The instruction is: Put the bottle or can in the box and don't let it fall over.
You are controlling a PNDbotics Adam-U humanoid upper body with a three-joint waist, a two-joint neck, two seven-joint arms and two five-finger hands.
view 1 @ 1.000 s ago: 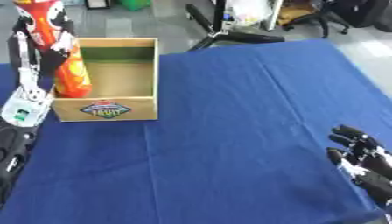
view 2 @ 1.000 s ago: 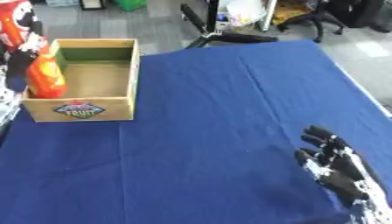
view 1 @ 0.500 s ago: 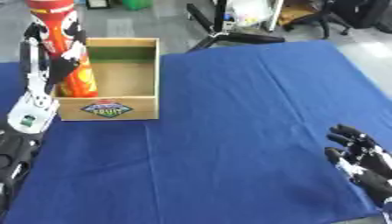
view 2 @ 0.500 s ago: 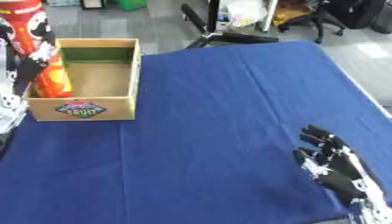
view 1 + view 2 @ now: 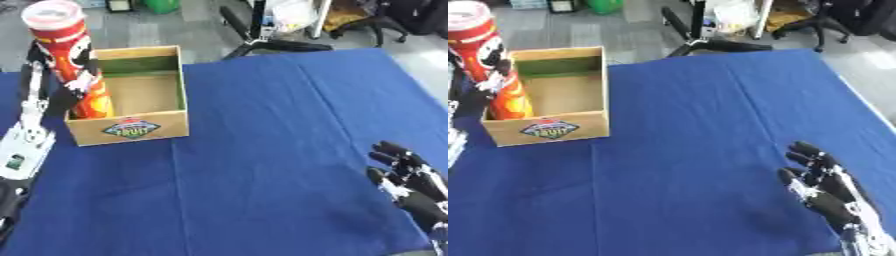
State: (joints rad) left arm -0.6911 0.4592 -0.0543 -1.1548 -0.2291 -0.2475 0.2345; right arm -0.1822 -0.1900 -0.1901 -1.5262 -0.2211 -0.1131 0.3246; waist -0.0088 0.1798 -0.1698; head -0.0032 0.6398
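Left hand [image 5: 54,82] is wrapped round a tall red can [image 5: 72,70], fingers curled about its middle, with the forearm running down the left edge of the left eye view. That can has a pale lid and leans slightly; its lower end is already inside the box [image 5: 131,127], tucked into the near-left corner against the left wall. Whether its base rests on the box floor cannot be told, because the front wall hides it. The box is open-topped wood with a fruit label on its front, and it sits on the blue desk [image 5: 280,130] toward the far left.

Right hand [image 5: 824,187] lies idle near the lower right corner, fingers up and relaxed, holding nothing and well apart from the box.

Judging by this, the step in hand is setting the can down. To do it well, the can should be brought upright before release, since a tall narrow can let go while tilted would likely tip against the wall or over it. Its base should be flat on the box floor first. Then the fingers should open slowly and draw away sideways or upward without brushing the can, as the wall close beside it leaves little room for the fingers
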